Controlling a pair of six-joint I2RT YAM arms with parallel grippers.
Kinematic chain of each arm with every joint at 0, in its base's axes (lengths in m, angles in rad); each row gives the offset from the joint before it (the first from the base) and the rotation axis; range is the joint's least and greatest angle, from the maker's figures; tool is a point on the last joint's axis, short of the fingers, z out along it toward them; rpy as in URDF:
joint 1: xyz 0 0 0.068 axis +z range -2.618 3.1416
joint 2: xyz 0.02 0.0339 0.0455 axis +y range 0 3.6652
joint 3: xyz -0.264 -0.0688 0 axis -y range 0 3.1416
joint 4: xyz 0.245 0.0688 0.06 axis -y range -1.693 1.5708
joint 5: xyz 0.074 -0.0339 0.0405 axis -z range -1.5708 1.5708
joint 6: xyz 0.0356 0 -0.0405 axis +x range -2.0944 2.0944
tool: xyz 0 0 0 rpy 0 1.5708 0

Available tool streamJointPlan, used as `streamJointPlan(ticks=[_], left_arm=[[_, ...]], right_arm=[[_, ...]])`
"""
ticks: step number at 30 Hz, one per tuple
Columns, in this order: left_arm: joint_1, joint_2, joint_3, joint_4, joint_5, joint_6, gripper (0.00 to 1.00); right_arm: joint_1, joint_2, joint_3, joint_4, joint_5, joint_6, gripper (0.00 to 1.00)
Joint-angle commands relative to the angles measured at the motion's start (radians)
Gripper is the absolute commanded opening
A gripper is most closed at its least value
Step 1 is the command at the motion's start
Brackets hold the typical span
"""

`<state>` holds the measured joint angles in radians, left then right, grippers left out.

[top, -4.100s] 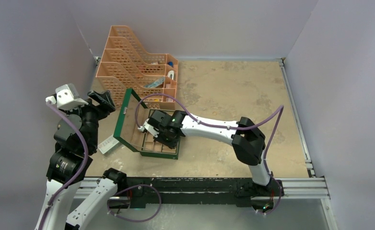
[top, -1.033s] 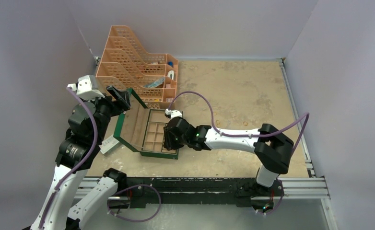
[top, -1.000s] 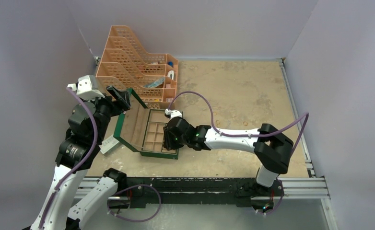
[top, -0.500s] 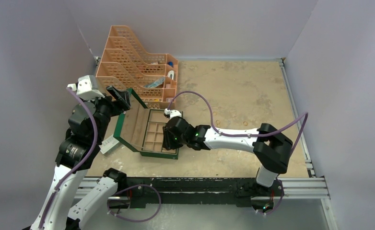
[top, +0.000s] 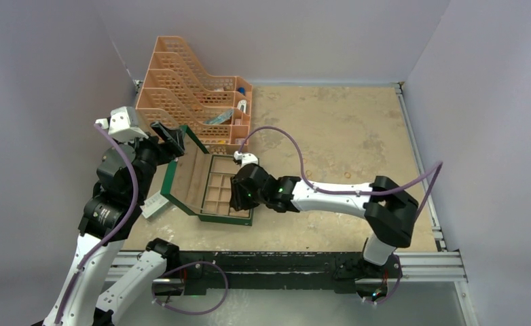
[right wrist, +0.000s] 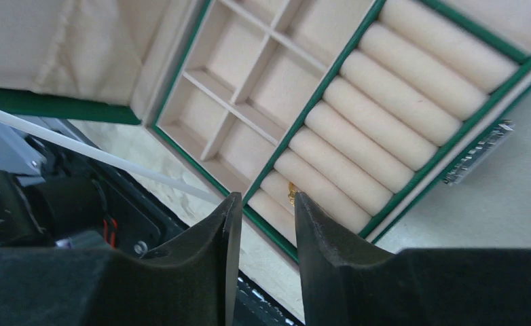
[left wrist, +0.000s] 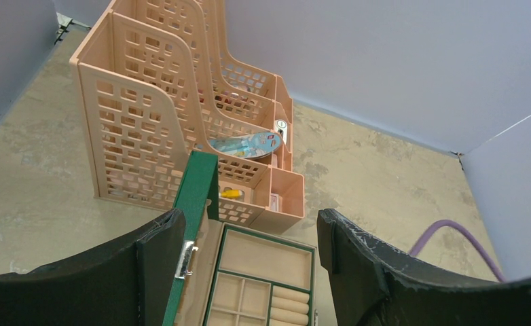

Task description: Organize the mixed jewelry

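Note:
The green jewelry box lies open, its lid standing upright. A tiny gold ring sits tucked between two of the box's cream ring rolls, near the front corner. My right gripper hovers just above that corner of the box, its jaws a little apart with nothing between them. My left gripper hangs wide open over the lid's top edge, one finger close beside the lid; I cannot tell whether it touches. Other gold rings lie on the table right of the box.
A peach mesh desk organizer stands just behind the box, with small items in its front bins. A small white block lies on the table left of the box. The right arm's purple cable arcs above the table.
Since four seconds ago the left gripper has moved in over the lid and the right gripper has turned above the box's front corner. In the last second the right jaws parted slightly.

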<state>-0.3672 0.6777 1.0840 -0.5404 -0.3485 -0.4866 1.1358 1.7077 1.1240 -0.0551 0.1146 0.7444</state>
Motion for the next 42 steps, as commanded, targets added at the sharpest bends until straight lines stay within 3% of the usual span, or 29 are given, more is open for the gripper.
streamJointPlan(ticks=[1,7,11,14,20,23,30,35,42], left_arm=[[-0.001,-0.001,0.008,0.037,0.004,0.011,0.71],[-0.001,-0.005,0.021,0.021,0.058,-0.001,0.72],[-0.001,-0.008,0.025,0.017,0.184,0.024,0.73],[-0.001,-0.013,0.032,0.007,0.357,0.082,0.75],[-0.011,0.005,0.036,-0.035,0.798,0.214,0.77],[-0.021,-0.006,-0.017,-0.002,0.928,0.197,0.79],[-0.059,-0.043,-0.051,-0.008,0.938,0.197,0.79],[-0.08,-0.054,-0.062,-0.004,0.943,0.191,0.79],[-0.134,-0.053,-0.084,-0.007,0.904,0.18,0.79]], right_arm=[[-0.005,-0.145,0.044,-0.005,0.126,0.043,0.39],[-0.053,-0.26,-0.007,-0.074,0.294,0.15,0.46],[-0.209,-0.333,-0.066,-0.149,0.265,0.259,0.41],[-0.304,-0.407,-0.118,-0.194,0.284,0.314,0.38],[-0.45,-0.497,-0.21,-0.225,0.331,0.347,0.42],[-0.503,-0.462,-0.22,-0.254,0.365,0.342,0.59],[-0.576,-0.333,-0.23,-0.249,0.373,0.244,0.59],[-0.613,-0.256,-0.218,-0.171,0.343,0.11,0.51],[-0.625,-0.102,-0.166,-0.109,0.294,-0.111,0.5]])
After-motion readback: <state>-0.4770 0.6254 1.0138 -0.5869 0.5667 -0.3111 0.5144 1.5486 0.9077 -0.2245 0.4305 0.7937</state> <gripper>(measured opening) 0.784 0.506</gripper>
